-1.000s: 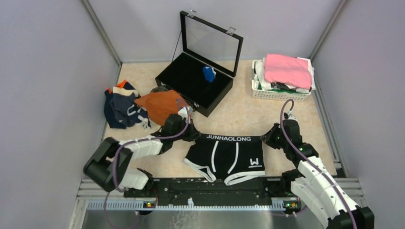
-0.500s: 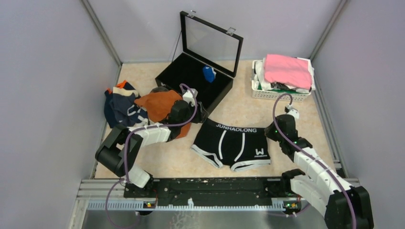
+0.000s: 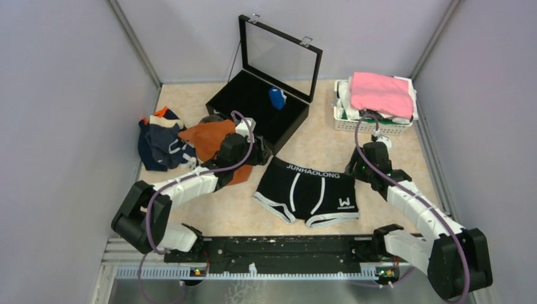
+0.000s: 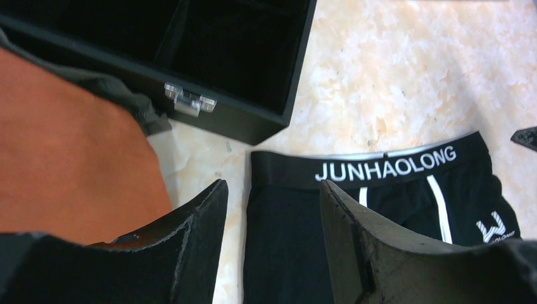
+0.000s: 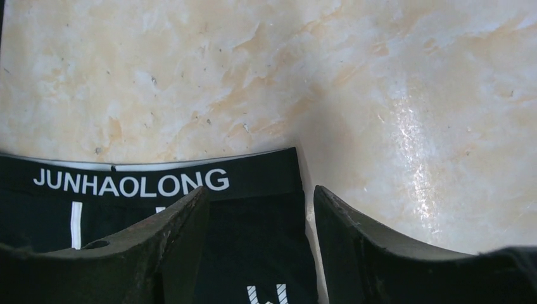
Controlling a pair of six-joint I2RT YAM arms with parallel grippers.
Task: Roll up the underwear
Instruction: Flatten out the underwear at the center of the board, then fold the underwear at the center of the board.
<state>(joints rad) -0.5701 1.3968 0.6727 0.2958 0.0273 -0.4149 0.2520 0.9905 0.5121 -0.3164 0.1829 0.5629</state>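
Note:
Black underwear [image 3: 307, 190] with a white-lettered waistband lies flat on the table's middle, waistband toward the back. My left gripper [image 3: 259, 156] hovers open just above its left waistband corner [image 4: 278, 168], which shows between the fingers [image 4: 202, 215]. Over the right waistband corner [image 5: 272, 174] my right gripper [image 3: 353, 170] is open too, holding nothing. A rust-orange pair [image 3: 212, 139] and a navy heap [image 3: 161, 144] lie at the left. A small royal blue roll [image 3: 277, 97] sits inside the black box [image 3: 244, 111].
The black box stands open, its glass lid [image 3: 282, 54] raised, right behind my left gripper; its latch [image 4: 189, 100] is close. A white basket [image 3: 370, 125] holding a pink folded cloth [image 3: 382, 92] stands at the back right. Grey walls enclose the table.
Both grippers carried the black underwear away from the near edge, laid it flat and opened, letting go of the waistband corners. They still hover over it.

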